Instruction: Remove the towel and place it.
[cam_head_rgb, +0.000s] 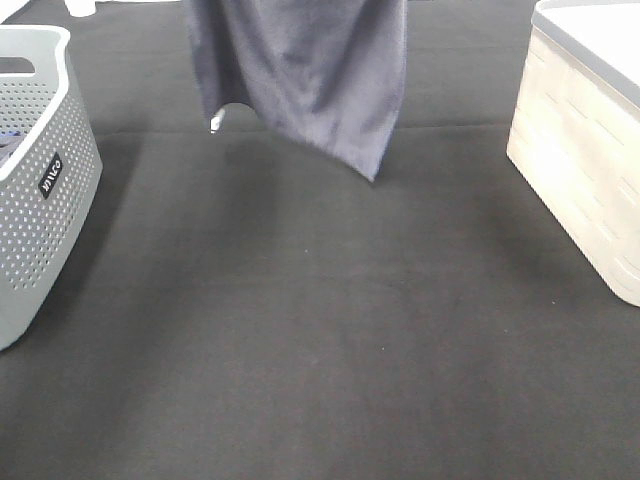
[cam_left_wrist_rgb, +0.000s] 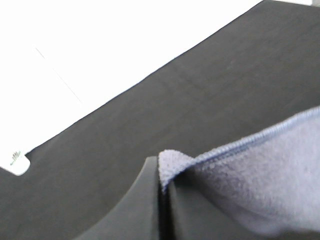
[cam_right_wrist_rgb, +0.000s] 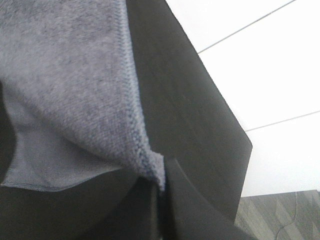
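On my left the grey perforated basket (cam_head_rgb: 45, 190) sits at the table's edge, and my left gripper (cam_left_wrist_rgb: 163, 186) is pinched tight on one corner of the towel (cam_head_rgb: 310, 70), with the hem poking out between its dark fingers. The towel hangs in the air over the far middle of the black table (cam_head_rgb: 320, 350), its lowest corner drooping and a small white tag (cam_head_rgb: 215, 124) on its left edge. My right gripper (cam_right_wrist_rgb: 161, 186) is clamped on the other corner, and the cream bin (cam_head_rgb: 585, 170) stands well off to the right.
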